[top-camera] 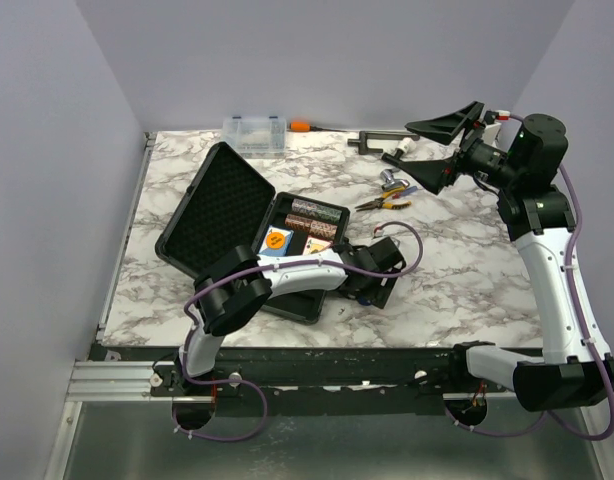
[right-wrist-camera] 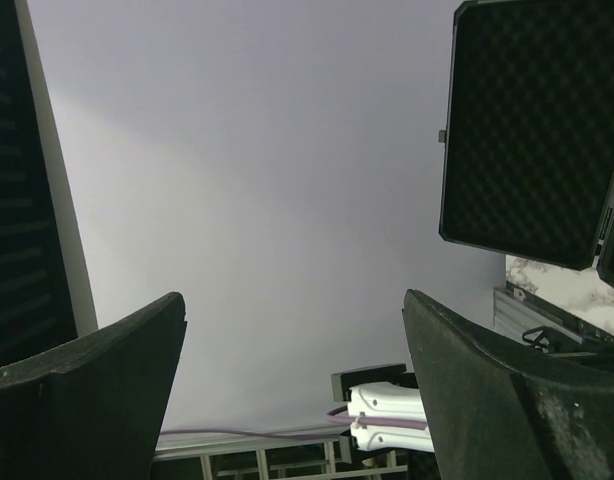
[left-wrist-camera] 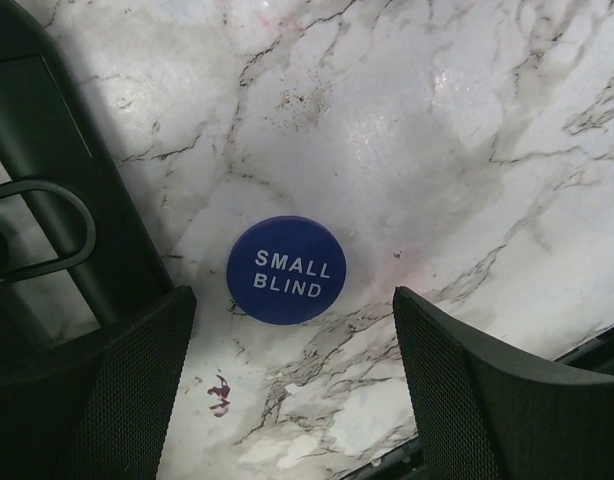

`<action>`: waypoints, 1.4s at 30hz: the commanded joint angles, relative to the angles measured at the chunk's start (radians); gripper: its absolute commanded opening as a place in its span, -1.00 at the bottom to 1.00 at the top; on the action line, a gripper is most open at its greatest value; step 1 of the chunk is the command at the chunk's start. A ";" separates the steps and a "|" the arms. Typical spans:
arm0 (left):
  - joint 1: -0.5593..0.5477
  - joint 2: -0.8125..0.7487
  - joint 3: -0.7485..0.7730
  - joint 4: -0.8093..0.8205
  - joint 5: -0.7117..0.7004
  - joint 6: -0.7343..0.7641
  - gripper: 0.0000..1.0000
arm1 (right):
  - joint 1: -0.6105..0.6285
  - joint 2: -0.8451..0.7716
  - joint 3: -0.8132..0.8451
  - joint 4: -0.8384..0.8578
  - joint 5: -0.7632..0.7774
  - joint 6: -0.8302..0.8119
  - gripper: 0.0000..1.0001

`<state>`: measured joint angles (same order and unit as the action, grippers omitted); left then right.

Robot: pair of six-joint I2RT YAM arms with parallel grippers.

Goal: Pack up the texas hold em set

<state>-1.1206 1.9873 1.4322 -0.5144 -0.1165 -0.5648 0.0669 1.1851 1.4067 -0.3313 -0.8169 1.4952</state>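
Observation:
The black foam-lined case (top-camera: pixel 215 205) lies open on the marble table (top-camera: pixel 467 250). Its base holds brownish chip rolls (top-camera: pixel 317 212) and an orange disc (top-camera: pixel 278 240) on a blue deck. A blue disc (left-wrist-camera: pixel 285 269) marked SMALL BLIND lies flat on the marble just outside the case, whose edge and handle (left-wrist-camera: pixel 42 225) show at the left of the left wrist view. My left gripper (left-wrist-camera: pixel 292 385) (top-camera: pixel 370 290) hovers open over the table, the disc just ahead of its fingertips. My right gripper (top-camera: pixel 419 146) (right-wrist-camera: pixel 292 390) is raised high at the back right, open and holding nothing; the case lid (right-wrist-camera: pixel 532 130) shows beyond it.
A small clear organiser box (top-camera: pixel 254 132) stands at the back edge beside an orange-handled tool (top-camera: pixel 302 126). Yellow-handled pliers (top-camera: pixel 385 203), a small silver part (top-camera: pixel 390 180) and a black tool (top-camera: pixel 372 140) lie right of the case. Walls close in the table on three sides.

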 commanded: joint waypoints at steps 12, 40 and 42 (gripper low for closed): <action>-0.019 0.069 0.037 -0.019 0.009 -0.008 0.47 | 0.008 0.011 0.009 0.012 -0.016 -0.047 0.82; -0.051 0.165 0.120 -0.185 -0.156 -0.037 0.23 | 0.011 -0.003 -0.012 0.034 -0.045 -0.024 0.78; -0.051 0.166 0.118 -0.191 -0.158 -0.042 0.17 | 0.012 -0.004 -0.012 0.034 -0.045 -0.027 0.77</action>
<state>-1.1675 2.1006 1.5593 -0.6334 -0.2550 -0.5865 0.0711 1.1912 1.3987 -0.3149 -0.8249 1.4654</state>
